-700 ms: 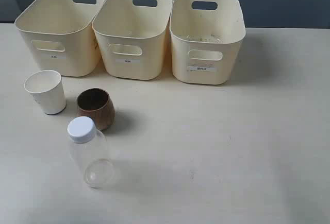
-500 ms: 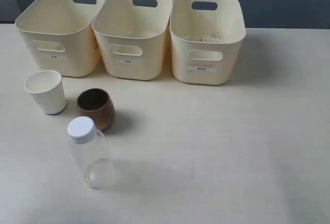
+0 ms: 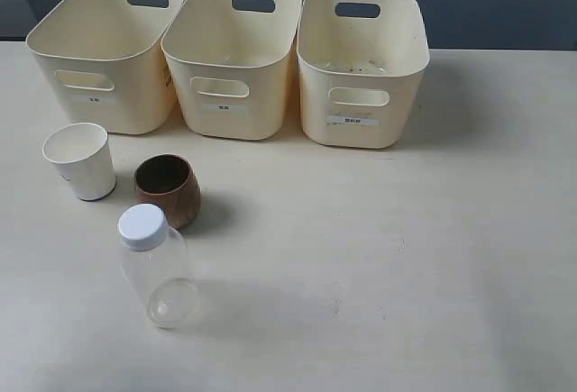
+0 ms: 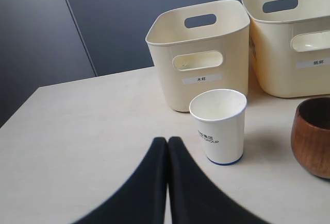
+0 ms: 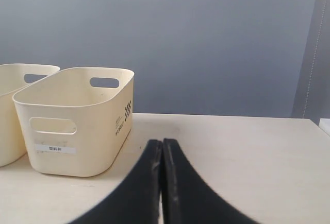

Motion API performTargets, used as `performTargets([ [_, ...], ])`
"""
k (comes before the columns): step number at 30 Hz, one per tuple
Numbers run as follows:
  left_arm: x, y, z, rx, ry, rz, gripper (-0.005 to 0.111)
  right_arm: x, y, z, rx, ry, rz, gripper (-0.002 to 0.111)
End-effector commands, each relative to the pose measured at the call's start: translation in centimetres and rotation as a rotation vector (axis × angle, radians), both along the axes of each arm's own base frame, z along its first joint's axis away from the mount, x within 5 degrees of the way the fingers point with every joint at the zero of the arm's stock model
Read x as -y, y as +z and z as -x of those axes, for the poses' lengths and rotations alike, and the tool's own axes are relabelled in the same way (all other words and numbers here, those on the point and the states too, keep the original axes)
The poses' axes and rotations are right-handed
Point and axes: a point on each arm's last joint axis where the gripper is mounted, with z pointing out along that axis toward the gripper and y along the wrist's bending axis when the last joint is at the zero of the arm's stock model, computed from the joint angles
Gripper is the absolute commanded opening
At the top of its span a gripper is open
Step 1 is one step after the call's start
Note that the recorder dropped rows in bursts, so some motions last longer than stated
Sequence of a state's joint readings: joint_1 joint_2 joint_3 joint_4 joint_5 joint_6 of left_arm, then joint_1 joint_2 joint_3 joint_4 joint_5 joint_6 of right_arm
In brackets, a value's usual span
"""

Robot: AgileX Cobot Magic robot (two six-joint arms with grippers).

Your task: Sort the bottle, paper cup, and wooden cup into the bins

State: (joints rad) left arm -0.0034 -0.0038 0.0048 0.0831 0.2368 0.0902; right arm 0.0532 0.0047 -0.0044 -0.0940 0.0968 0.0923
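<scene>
Three cream bins stand in a row at the back: left bin [image 3: 104, 54], middle bin [image 3: 230, 59], right bin [image 3: 361, 68]. In front of the left bin stands the white paper cup [image 3: 81, 160], upright. The brown wooden cup [image 3: 169, 190] sits just right of it. Nearer the front, the clear bottle [image 3: 158, 266] with a white cap stands upright. Neither arm shows in the exterior view. My left gripper [image 4: 168, 140] is shut and empty, a short way before the paper cup [image 4: 219, 126]. My right gripper [image 5: 162, 142] is shut and empty, beside the right bin [image 5: 75, 121].
The wooden cup's edge [image 4: 313, 139] and two bins [image 4: 198, 54] [image 4: 291, 33] appear in the left wrist view. A dark wall rises behind the table. Bare cream tabletop [image 3: 433, 257] stretches across the right half.
</scene>
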Motion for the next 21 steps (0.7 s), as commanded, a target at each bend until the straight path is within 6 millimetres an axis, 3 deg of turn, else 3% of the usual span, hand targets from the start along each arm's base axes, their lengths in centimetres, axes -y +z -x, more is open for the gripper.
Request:
performTargets([
  [1,0.01,0.18,-0.02,0.006,-0.001,0.004,0.0,0.04,-0.17,0.02,-0.005,-0.006,0.0,-0.001],
  [21,0.01,0.18,-0.02,0.006,-0.001,0.004,0.0,0.03,-0.06,0.02,0.007,-0.006,0.006,-0.001],
])
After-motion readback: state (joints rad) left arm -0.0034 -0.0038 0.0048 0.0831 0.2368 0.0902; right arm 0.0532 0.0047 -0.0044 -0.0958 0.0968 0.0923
